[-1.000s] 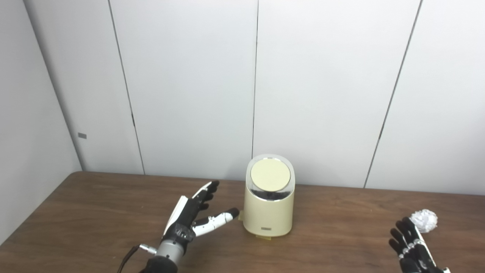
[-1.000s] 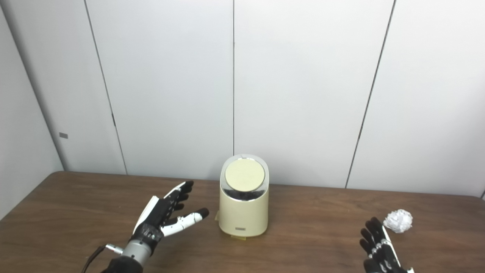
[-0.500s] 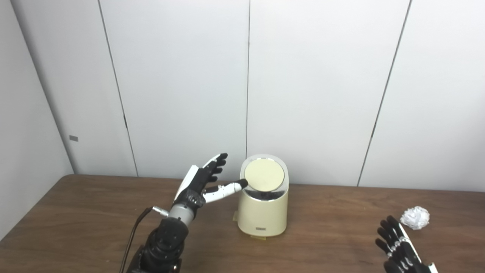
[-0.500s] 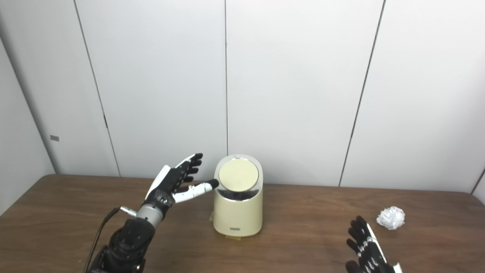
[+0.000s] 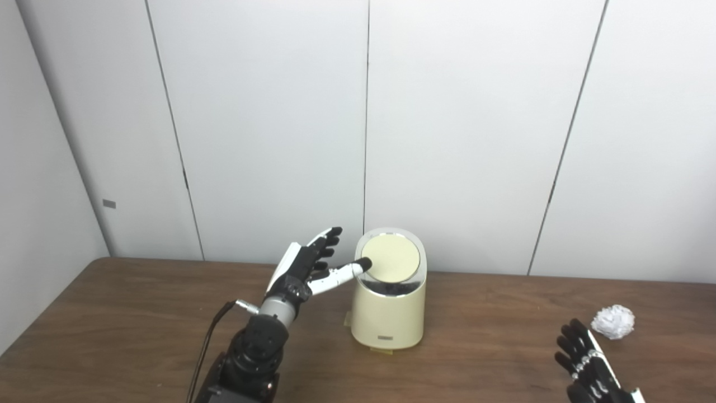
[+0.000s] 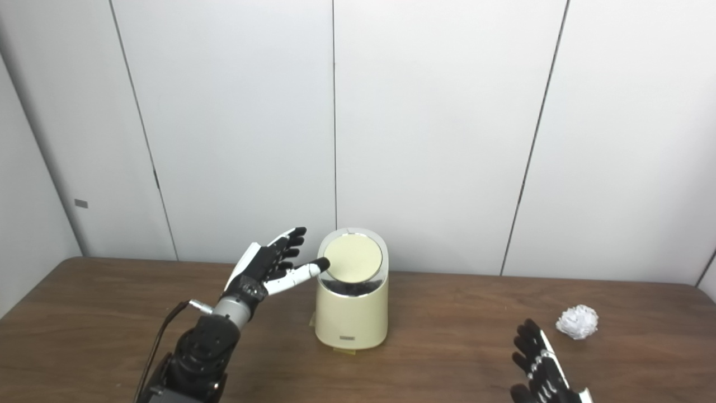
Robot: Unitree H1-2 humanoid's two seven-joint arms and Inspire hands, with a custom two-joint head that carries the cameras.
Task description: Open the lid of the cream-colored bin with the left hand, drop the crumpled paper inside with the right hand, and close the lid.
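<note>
My left hand [image 5: 305, 267] spread, thumb tip at lid [image 5: 390, 258] left edge. Bin [image 5: 388, 319] mid-table, lid shut. Paper [image 5: 613, 321] far right, near my spread, empty right hand [image 5: 587, 364]. Risk: sideways thumb push slides or tips light bin instead of opening lid.

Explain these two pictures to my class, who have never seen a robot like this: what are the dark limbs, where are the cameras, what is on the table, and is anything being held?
Both pictures come from two cameras side by side on a humanoid robot's head, so they show one scene from slightly different spots. The dark limbs are its arms, each ending in a fingered hand. On the brown table stands a cream-colored bin with its round lid shut. The left hand is open, its thumb tip at the lid's left edge. The right hand, also open, sits near a crumpled paper lying on the table. Nothing is held.
</note>
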